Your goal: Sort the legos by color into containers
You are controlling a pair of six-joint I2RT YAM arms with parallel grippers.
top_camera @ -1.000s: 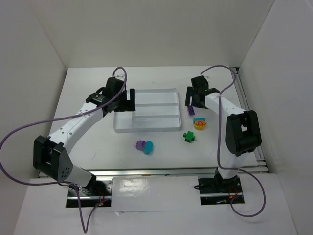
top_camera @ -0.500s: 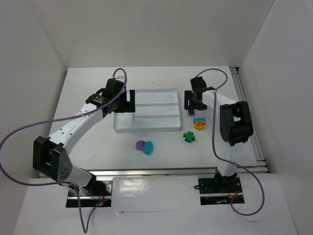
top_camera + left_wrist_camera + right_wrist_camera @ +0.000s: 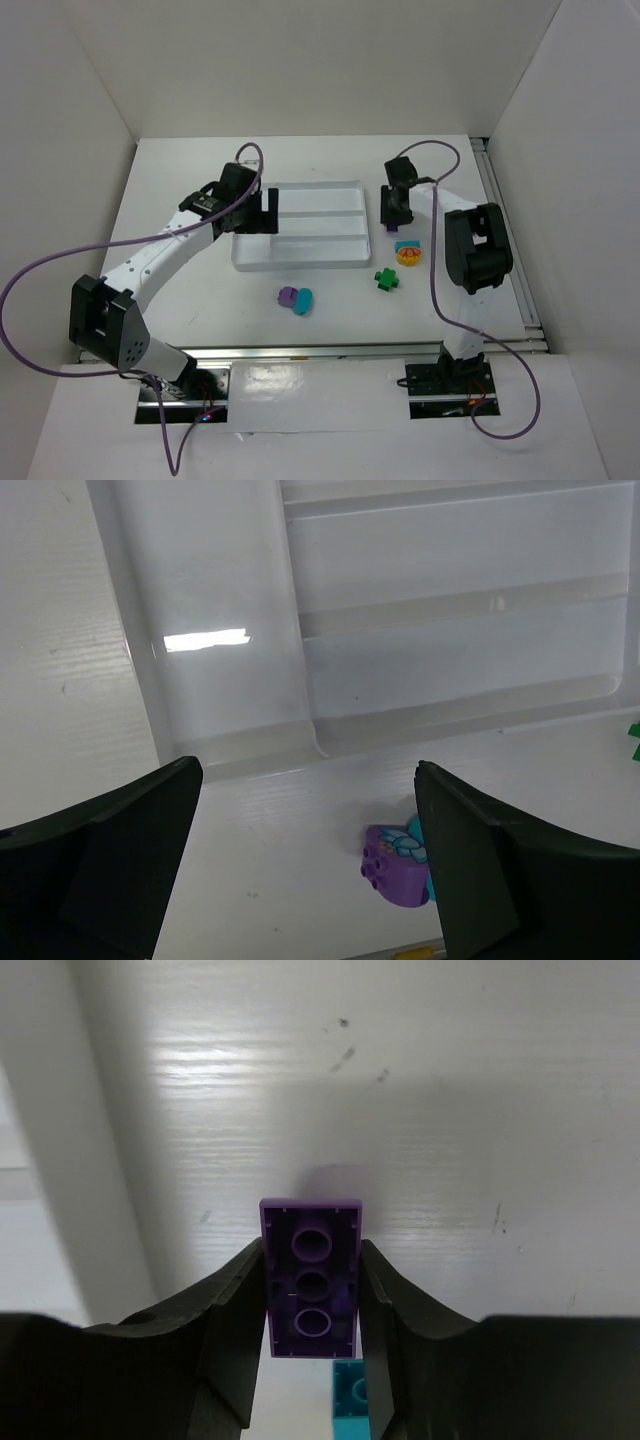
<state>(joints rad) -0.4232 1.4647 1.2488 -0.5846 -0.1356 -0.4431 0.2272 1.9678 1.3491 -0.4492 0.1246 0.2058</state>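
My right gripper [image 3: 312, 1260] is shut on a purple lego [image 3: 311, 1290] that shows its hollow underside, with the fingers pressed on its two long sides. It sits low over the table just right of the white tray [image 3: 245, 262], at the gripper's spot [image 3: 392, 212]. A cyan lego [image 3: 350, 1392] lies just in front of it. On the table lie a yellow-and-red lego [image 3: 408, 253], a green lego [image 3: 386, 278] and a purple-and-cyan lego [image 3: 295, 299] [image 3: 395, 862]. My left gripper [image 3: 262, 208] [image 3: 305, 780] hangs open over the tray's left end [image 3: 220, 600].
The tray's compartments [image 3: 450, 570] hold nothing that I can see. White walls close in the table on the left, back and right. A metal rail [image 3: 505, 230] runs along the right edge, close to the right arm.
My right gripper has dropped toward the table and its fingers have closed onto the purple lego. The left arm has shifted slightly toward the tray, still open.
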